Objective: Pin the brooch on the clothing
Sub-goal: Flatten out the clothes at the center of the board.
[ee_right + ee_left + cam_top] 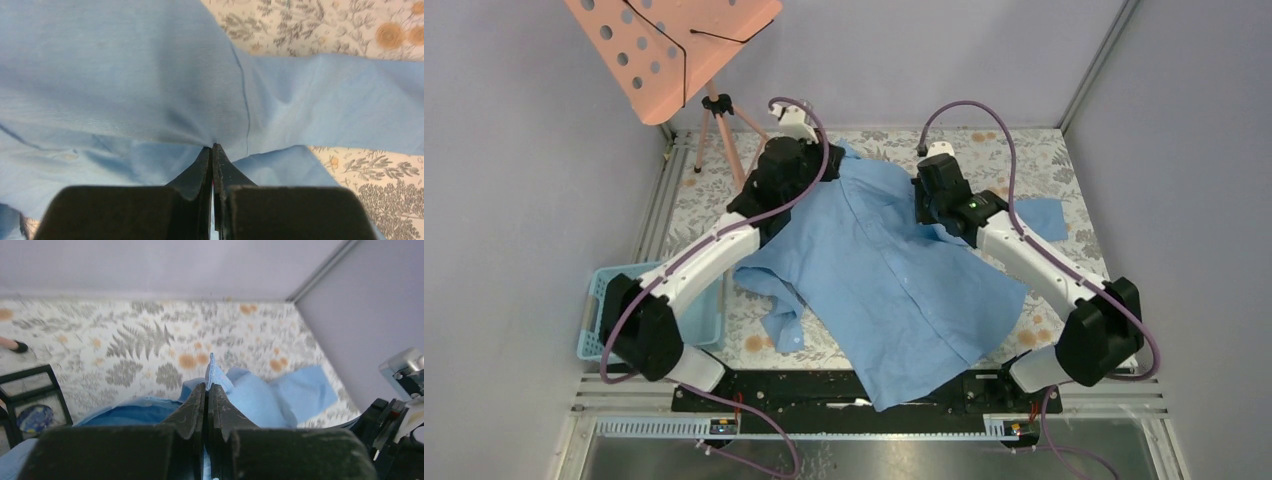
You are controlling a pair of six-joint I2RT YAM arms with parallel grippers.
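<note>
The clothing (894, 290), a light blue shirt, lies spread across the flowered table. My left gripper (824, 165) is at the shirt's far left end, by the collar. In the left wrist view its jaws (207, 387) are shut on a fold of the shirt (216, 371) that sticks up between the tips. My right gripper (929, 210) is at the shirt's far right part. In the right wrist view it is shut (212, 148) on a pinch of the cloth (150, 85), which pulls taut from the tips. The brooch is in the black-framed box.
A light blue plastic basket (596, 305) stands at the table's left edge beside the left arm. A pink perforated music stand (674, 45) on a tripod (719, 120) rises at the far left. A black-framed box with the blue round brooch (32, 417) sits left of the left gripper.
</note>
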